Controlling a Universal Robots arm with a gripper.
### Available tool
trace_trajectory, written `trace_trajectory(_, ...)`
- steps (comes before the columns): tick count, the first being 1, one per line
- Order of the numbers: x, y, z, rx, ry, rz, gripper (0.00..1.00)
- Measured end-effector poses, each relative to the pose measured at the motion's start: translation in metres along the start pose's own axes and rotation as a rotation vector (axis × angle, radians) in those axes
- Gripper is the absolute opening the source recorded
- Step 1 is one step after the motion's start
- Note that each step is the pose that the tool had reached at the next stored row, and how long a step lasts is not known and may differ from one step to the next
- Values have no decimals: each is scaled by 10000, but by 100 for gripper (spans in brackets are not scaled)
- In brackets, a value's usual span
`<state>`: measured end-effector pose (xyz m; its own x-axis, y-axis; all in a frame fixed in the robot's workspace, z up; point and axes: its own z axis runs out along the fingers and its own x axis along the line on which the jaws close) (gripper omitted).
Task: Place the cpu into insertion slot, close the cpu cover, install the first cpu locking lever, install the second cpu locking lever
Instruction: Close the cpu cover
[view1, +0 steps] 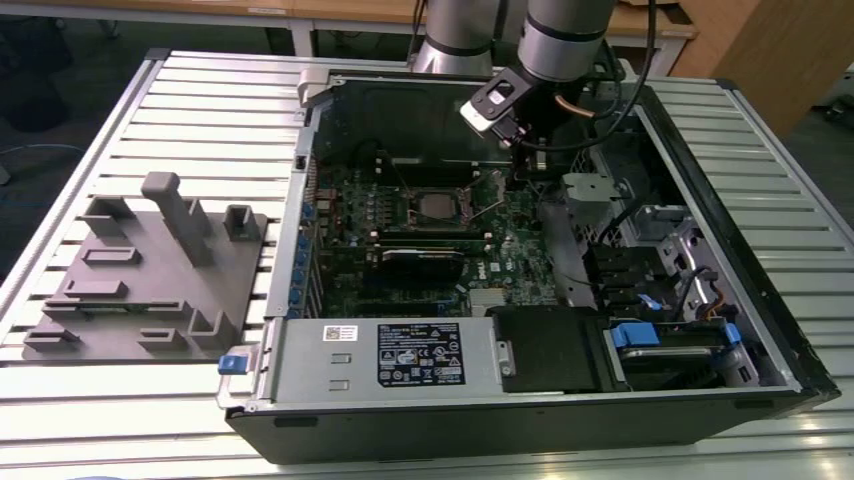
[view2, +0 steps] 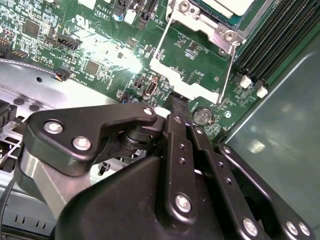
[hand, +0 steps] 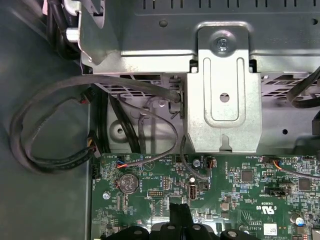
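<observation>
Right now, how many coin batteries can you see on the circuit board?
1. The coin battery sits near a corner of the circuit board, seen in both wrist views. Others may be hidden under cables.

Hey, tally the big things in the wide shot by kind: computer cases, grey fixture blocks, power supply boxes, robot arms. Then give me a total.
Computer case: 1
Grey fixture block: 1
Power supply box: 1
Robot arm: 1
Total: 4
</observation>
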<state>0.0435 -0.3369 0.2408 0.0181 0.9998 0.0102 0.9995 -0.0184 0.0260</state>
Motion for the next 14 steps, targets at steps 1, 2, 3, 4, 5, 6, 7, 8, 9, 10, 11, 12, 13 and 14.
trace_trajectory(1,0,0,1,0,1,0,11)
trace_trajectory(2,0,0,1,-1,3,0,11)
trace_trajectory(3,0,0,1,-1,2,0,11)
trace_trajectory(4,0,0,1,-1,2,0,11)
trace_trajectory(5,0,0,2,-1,2,0,11)
trace_trajectory(6,0,0,2,-1,3,0,11)
trace_trajectory(7,0,0,2,-1,3,0,11)
trace_trajectory(8,0,-2,3,-1,3,0,11)
trace_trajectory(9,1,-6,3,-1,5,-1,11)
trace_trajectory(10,0,-15,4,-2,5,-1,11)
trace_trajectory(11,0,-25,3,-2,4,-1,11)
trace_trajectory(12,0,-39,3,-4,3,-1,11)
trace_trajectory(13,0,-55,2,-9,3,-1,11)
trace_trajectory(14,-1,-75,2,-17,2,0,11)
